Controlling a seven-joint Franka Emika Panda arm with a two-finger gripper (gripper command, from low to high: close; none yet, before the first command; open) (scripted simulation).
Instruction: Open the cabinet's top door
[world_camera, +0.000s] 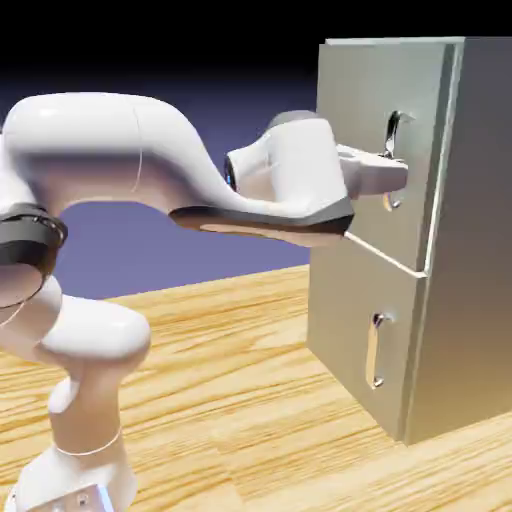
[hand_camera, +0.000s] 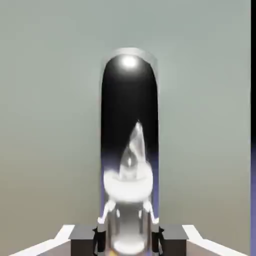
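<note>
Top door (world_camera: 385, 150) handle (hand_camera: 129, 150) sits between gripper (hand_camera: 129, 235) fingertips; jaws narrow, clamped on handle low on its loop. Handle long axis vertical in exterior view, runs up middle of hand view. Gripper points level, straight at door face. Door occupies upper front of cabinet (world_camera: 470, 250), which stands on wooden table (world_camera: 250, 400) at exterior view's right. Progress: grasp made; door appears flush or barely ajar, seam over lower door (world_camera: 365, 340) visible. Remaining, by judgement: pull outward, swing panel about hinge edge.
</note>
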